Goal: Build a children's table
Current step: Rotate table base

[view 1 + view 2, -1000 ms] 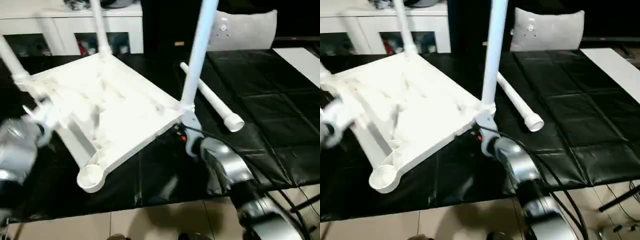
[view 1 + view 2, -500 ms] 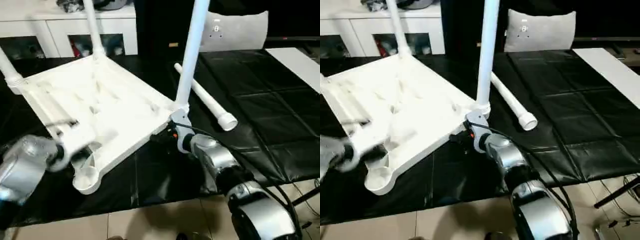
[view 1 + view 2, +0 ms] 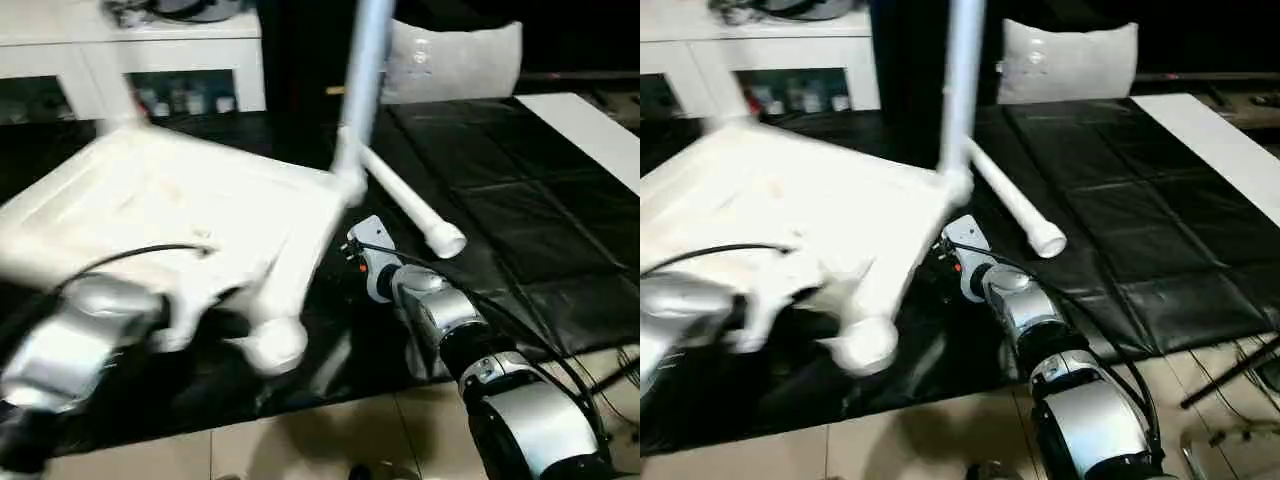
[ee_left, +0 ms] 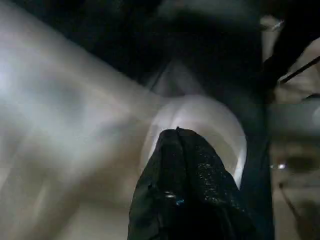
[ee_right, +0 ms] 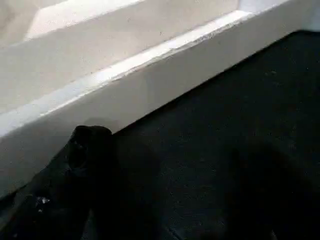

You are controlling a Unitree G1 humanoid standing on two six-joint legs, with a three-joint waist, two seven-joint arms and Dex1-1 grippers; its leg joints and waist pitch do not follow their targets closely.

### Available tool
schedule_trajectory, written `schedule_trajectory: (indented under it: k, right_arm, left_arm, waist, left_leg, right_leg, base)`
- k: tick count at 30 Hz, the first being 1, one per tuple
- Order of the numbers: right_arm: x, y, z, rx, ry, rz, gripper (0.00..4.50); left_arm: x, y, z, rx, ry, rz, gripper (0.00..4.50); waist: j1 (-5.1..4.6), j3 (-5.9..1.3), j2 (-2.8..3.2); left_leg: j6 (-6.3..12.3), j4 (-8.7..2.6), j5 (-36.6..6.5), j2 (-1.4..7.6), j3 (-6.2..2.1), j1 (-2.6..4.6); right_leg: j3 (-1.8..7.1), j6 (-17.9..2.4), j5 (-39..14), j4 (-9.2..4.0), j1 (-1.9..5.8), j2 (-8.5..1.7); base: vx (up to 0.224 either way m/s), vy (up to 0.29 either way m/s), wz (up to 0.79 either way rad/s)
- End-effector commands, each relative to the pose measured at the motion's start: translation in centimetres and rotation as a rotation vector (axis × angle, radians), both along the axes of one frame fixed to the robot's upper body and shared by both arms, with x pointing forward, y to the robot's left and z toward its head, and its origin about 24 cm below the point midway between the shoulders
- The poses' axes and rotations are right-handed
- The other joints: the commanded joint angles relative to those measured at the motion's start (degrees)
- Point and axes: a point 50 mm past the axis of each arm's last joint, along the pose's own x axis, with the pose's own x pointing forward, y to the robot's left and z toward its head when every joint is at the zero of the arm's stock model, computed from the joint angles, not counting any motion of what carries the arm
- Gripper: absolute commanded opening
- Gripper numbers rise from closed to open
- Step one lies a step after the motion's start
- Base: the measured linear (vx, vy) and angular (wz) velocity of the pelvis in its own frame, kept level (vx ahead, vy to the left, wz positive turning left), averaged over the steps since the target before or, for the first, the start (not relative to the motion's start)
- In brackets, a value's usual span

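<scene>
Here, starting at the left, we note the left arm (image 3: 75,345) reaching forward and inward, its silver forearm low over the black mat (image 3: 520,200) with a black cable looping above it. The left gripper (image 3: 175,320) sits against the near edge of the children's table (image 3: 150,200), close to the empty corner socket (image 3: 275,345). In the left wrist view one black finger (image 4: 185,195) lies directly in front of that round socket opening (image 4: 225,125). We cannot tell whether the left fingers are spread or pressed together, nor whether they pinch the table; the area is blurred.

The children's table lies upside down and flat, its near corner down on the mat. One leg (image 3: 362,70) stands up from the corner socket on the right side of the top. A further leg (image 3: 405,200) lies loose on the mat just right of the table, its open end toward us.

To the right, the right arm (image 3: 500,400) extends forward from the lower right, wrist bent toward the table. The right gripper (image 3: 362,245) is just beside the table's right edge, below the standing leg. In the right wrist view one dark finger (image 5: 87,150) shows near the white rim (image 5: 150,65), over the mat. These fingers are well open, but we cannot tell whether they touch the rim.

Beyond the mat stands a white cabinet (image 3: 130,40), and a grey cushion (image 3: 455,60) to its right.
</scene>
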Motion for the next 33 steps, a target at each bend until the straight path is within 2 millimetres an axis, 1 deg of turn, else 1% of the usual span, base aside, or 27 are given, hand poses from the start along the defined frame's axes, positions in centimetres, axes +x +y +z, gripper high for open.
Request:
schedule_trajectory:
  k: [1, 2, 3, 4, 5, 6, 7, 9, 10, 11, 12, 13, 14, 16, 18, 19, 21, 22, 23, 24, 25, 27, 29, 30, 31, 32, 33]
  right_arm:
    - [0.6, 1.0, 1.3, 0.009, -0.057, 0.034, 4.5]
    - [0.7, 0.7, 1.4, 0.002, -0.065, 0.027, 4.5]
    - [0.8, 0.7, 1.4, -0.001, -0.067, 0.024, 4.5]
    - [1.0, 0.1, 1.7, -0.012, -0.086, 0.007, 4.5]
    - [1.3, -0.2, 1.9, -0.017, -0.1, -0.009, 4.5]
    - [1.5, -0.6, 2.2, -0.019, -0.116, -0.03, 4.5]
    - [1.5, -0.6, 2.2, -0.02, -0.117, -0.032, 4.5]
    - [2.4, -2.2, 3.2, -0.019, -0.15, -0.106, 4.5]
    - [2.6, -2.5, 3.5, -0.02, -0.158, -0.12, 4.5]
    - [2.8, -2.9, 3.7, -0.023, -0.167, -0.132, 4.5]
    - [3.1, -3.6, 4.3, -0.022, -0.183, -0.156, 4.5]
    - [3.3, -4.1, 4.7, -0.02, -0.193, -0.172, 4.5]
    - [3.5, -4.5, 5.0, -0.02, -0.203, -0.183, 4.5]
    - [3.6, -5.2, 5.5, -0.019, -0.224, -0.189, 4.5]
    - [3.6, -5.5, 5.6, -0.016, -0.229, -0.191, 4.5]
    - [3.5, -5.7, 5.5, -0.018, -0.229, -0.189, 4.5]
    - [3.3, -5.8, 5.2, -0.021, -0.226, -0.185, 4.5]
    - [3.2, -5.9, 5.0, -0.025, -0.224, -0.183, 4.5]
    - [3.0, -6.1, 4.8, -0.036, -0.224, -0.183, 4.5]
    - [3.0, -6.2, 4.8, -0.037, -0.223, -0.188, 4.5]
    - [3.0, -6.7, 4.7, -0.047, -0.221, -0.219, 4.5]
    - [3.1, -7.3, 4.9, -0.058, -0.227, -0.253, 4.5]
    - [3.5, -8.1, 5.2, -0.103, -0.231, -0.297, 4.5]
    - [3.6, -8.3, 5.3, -0.116, -0.232, -0.31, 4.5]
    - [4.0, -8.9, 5.9, -0.14, -0.235, -0.337, 4.5]
    - [4.4, -9.3, 6.4, -0.156, -0.235, -0.356, 4.5]
    - [4.6, -9.5, 6.6, -0.168, -0.236, -0.366, 4.5]
  left_arm:
    - [1.6, 0.1, -0.5, 0.041, -0.101, 0.076, 0.03]
    - [2.3, -0.2, -0.7, 0.045, -0.135, 0.108, 0.03]
    - [2.5, -0.3, -0.7, 0.046, -0.144, 0.117, 0.03]
    - [3.2, -0.9, -1.0, 0.04, -0.17, 0.156, 0.03]
    - [3.4, -1.3, -1.1, 0.036, -0.175, 0.172, 0.03]
    - [3.6, -1.7, -1.2, 0.031, -0.181, 0.186, 0.03]
    - [3.6, -1.8, -1.2, 0.03, -0.181, 0.187, 0.03]
    - [4.1, -2.8, -1.5, 0.007, -0.219, 0.219, 0.03]
    - [4.2, -3.0, -1.5, 0.001, -0.23, 0.219, 0.03]
    - [4.2, -3.2, -1.4, -0.014, -0.238, 0.212, 0.03]
    - [4.1, -3.6, -0.8, -0.063, -0.255, 0.192, 0.03]
    - [4.1, -3.8, -0.4, -0.097, -0.266, 0.179, 0.03]
    - [4.0, -3.8, -0.1, -0.115, -0.278, 0.172, 0.03]
    - [4.0, -2.9, 0.3, -0.102, -0.297, 0.174, 0.03]
    - [4.0, -1.8, 0.5, -0.067, -0.313, 0.178, 0.03]
    - [3.9, -0.9, 0.5, -0.038, -0.317, 0.174, 0.03]
    - [3.7, 0.4, 0.5, 0.003, -0.318, 0.164, 0.03]
    - [3.6, 0.9, 0.5, 0.021, -0.313, 0.164, 0.03]
    - [3.3, 2.0, 0.7, 0.051, -0.293, 0.166, 0.03]
    - [3.1, 2.3, 0.7, 0.056, -0.289, 0.162, 0.03]
    - [2.7, 3.0, 1.0, 0.074, -0.278, 0.148, 0.03]
    - [2.8, 3.4, 1.4, 0.068, -0.291, 0.166, 0.03]
    - [3.1, 3.3, 1.9, 0.003, -0.307, 0.197, 0.03]
    - [3.2, 3.2, 2.0, -0.014, -0.313, 0.203, 0.03]
    - [3.5, 2.9, 2.1, -0.036, -0.33, 0.23, 0.03]
    - [3.7, 2.7, 2.3, -0.06, -0.337, 0.251, 0.03]
    - [3.8, 2.5, 2.4, -0.076, -0.335, 0.258, 0.03]
  waist:
    - [0.33, -3.52, 0.65]
    - [0.2, -3.58, 0.49]
    - [0.07, -3.5, 0.6]
    - [0.09, -3.52, 0.52]
    - [0.21, -3.5, 0.72]
    - [0.44, -3.65, 0.62]
    - [0.51, -3.59, 0.57]
    - [0.75, -3.67, 0.77]
    - [1.03, -3.85, 0.65]
    - [1.15, -3.94, 0.58]
    - [1.24, -3.93, 0.78]
    - [1.29, -4.05, 0.59]
    - [1.46, -4.06, 0.76]
    - [1.42, -4.06, 0.54]
    - [1.19, -3.91, 0.41]
    - [1.12, -3.88, 0.55]
    - [0.99, -3.81, 0.36]
    - [1.13, -3.82, 0.46]
    - [1.11, -3.77, 0.27]
    - [1.25, -3.76, 0.45]
    - [1.36, -3.84, 0.58]
    - [1.29, -3.74, 0.68]
    - [1.58, -3.65, 1.24]
    - [1.79, -3.71, 0.98]
    - [2.11, -3.69, 1.5]
    - [1.89, -3.55, 1.19]
    - [2.07, -3.68, 1.43]
  left_leg:
    - [0.01, -4.22, -16.42, 0.9, -0.52, -0.49]
    - [0.05, -4.07, -16.62, 0.77, -0.53, -0.35]
    - [0.17, -4.07, -16.88, 0.76, -0.58, -0.39]
    - [0.32, -3.89, -17.21, 0.7, -0.52, -0.06]
    - [0.28, -3.8, -17.28, 0.7, -0.48, 0.19]
    - [0.32, -3.77, -16.54, 0.78, -0.44, 0.32]
    - [0.48, -3.92, -16.43, 0.85, -0.47, 0.13]
    - [0.65, -3.95, -16.68, 0.9, -0.48, 0.17]
    - [0.66, -3.89, -16.23, 0.92, -0.46, 0.2]
    - [0.75, -3.91, -15.89, 0.95, -0.43, 0.12]
    - [0.98, -3.96, -15.5, 0.94, -0.46, -0.04]
    - [1.19, -3.88, -14.89, 0.98, -0.38, -0.09]
    - [1.14, -3.86, -14.52, 1.03, -0.35, -0.02]
    - [1.46, -3.84, -14.45, 0.95, -0.29, -0.21]
    - [1.74, -3.93, -14.31, 0.82, -0.35, -0.53]
    - [1.62, -3.92, -14.76, 0.86, -0.38, -0.4]
    - [1.45, -3.81, -15.06, 0.83, -0.27, -0.15]
    - [1.39, -3.81, -14.94, 0.86, -0.31, -0.08]
    - [1.34, -3.92, -14.56, 0.92, -0.32, -0.18]
    - [1.17, -3.96, -14.67, 1.02, -0.33, 0.02]
    - [0.93, -4.0, -13.92, 1.08, -0.27, 0.16]
    - [0.59, -4.12, -14.35, 1.04, -0.25, 0.18]
    - [0.09, -4.0, -15.2, 1.0, -0.1, 0.55]
    - [-0.22, -3.99, -15.55, 0.93, -0.06, 0.56]
    - [-0.41, -4.03, -16.09, 0.88, -0.16, 0.57]
    - [-0.37, -4.03, -16.71, 0.83, -0.05, 0.48]
    - [-0.61, -3.92, -16.97, 0.83, -0.11, 0.72]
  right_leg:
    - [3.06, -10.23, -23.46, -4.04, 3.53, -3.22]
    - [3.0, -9.25, -25.02, -4.22, 3.47, -3.15]
    - [2.92, -8.76, -25.92, -4.3, 3.42, -3.12]
    - [2.8, -7.59, -28.6, -4.75, 3.15, -3.1]
    - [2.78, -7.45, -28.89, -4.86, 2.95, -3.06]
    - [2.88, -7.74, -27.92, -4.76, 3.04, -3.2]
    - [2.85, -7.93, -27.45, -4.64, 3.07, -3.09]
    - [2.69, -8.31, -25.75, -4.63, 3.0, -2.79]
    - [2.74, -8.63, -24.44, -4.43, 3.15, -2.86]
    - [2.78, -8.89, -23.66, -4.25, 3.21, -2.9]
    - [2.8, -9.35, -22.66, -4.08, 3.3, -2.92]
    - [2.82, -9.8, -21.31, -4.01, 3.38, -2.93]
    - [2.87, -10.18, -20.35, -3.87, 3.34, -2.95]
    - [2.83, -10.7, -19.19, -3.64, 3.47, -2.83]
    - [2.7, -10.23, -19.97, -3.58, 3.66, -2.73]
    - [2.69, -9.64, -21.6, -3.79, 3.53, -2.86]
    - [2.76, -9.26, -23.04, -4.02, 3.27, -2.81]
    - [2.8, -9.25, -23.21, -3.99, 3.23, -2.91]
    - [2.84, -9.2, -23.28, -3.87, 3.24, -2.86]
    - [2.88, -9.27, -23.25, -3.85, 3.12, -2.86]
    - [3.03, -10.07, -20.98, -3.56, 3.05, -2.74]
    - [3.01, -10.79, -19.72, -3.35, 3.02, -2.51]
    - [3.14, -11.22, -19.56, -3.47, 2.79, -2.55]
    - [3.13, -11.32, -19.55, -3.5, 2.89, -2.5]
    - [3.13, -11.12, -20.02, -3.38, 3.01, -2.58]
    - [3.09, -10.92, -20.71, -3.65, 2.94, -2.42]
    - [3.04, -10.93, -20.84, -3.58, 2.98, -2.49]
  base:
    - [0.0, 0.0, 0.0]
    - [0.0, 0.0, 0.0]
    - [0.0, 0.0, 0.0]
    - [0.0, 0.0, 0.0]
    - [0.0, 0.0, 0.0]
    - [0.0, 0.0, 0.0]
    - [0.0, 0.0, 0.0]
    - [0.0, 0.0, 0.0]
    - [0.0, 0.0, 0.0]
    - [0.0, 0.0, 0.0]
    - [0.0, 0.0, 0.0]
    - [0.0, 0.0, 0.0]
    - [0.0, 0.0, 0.0]
    - [0.0, 0.0, 0.0]
    - [0.0, 0.0, 0.0]
    - [0.0, 0.0, 0.0]
    - [0.0, 0.0, 0.0]
    - [0.0, 0.0, 0.0]
    - [0.0, 0.0, 0.0]
    - [0.0, 0.0, 0.0]
    - [0.0, 0.0, 0.0]
    - [0.0, 0.0, 0.0]
    - [0.0, 0.0, 0.0]
    - [0.0, 0.0, 0.0]
    - [0.0, 0.0, 0.0]
    - [0.0, 0.0, 0.0]
    - [0.0, 0.0, 0.0]
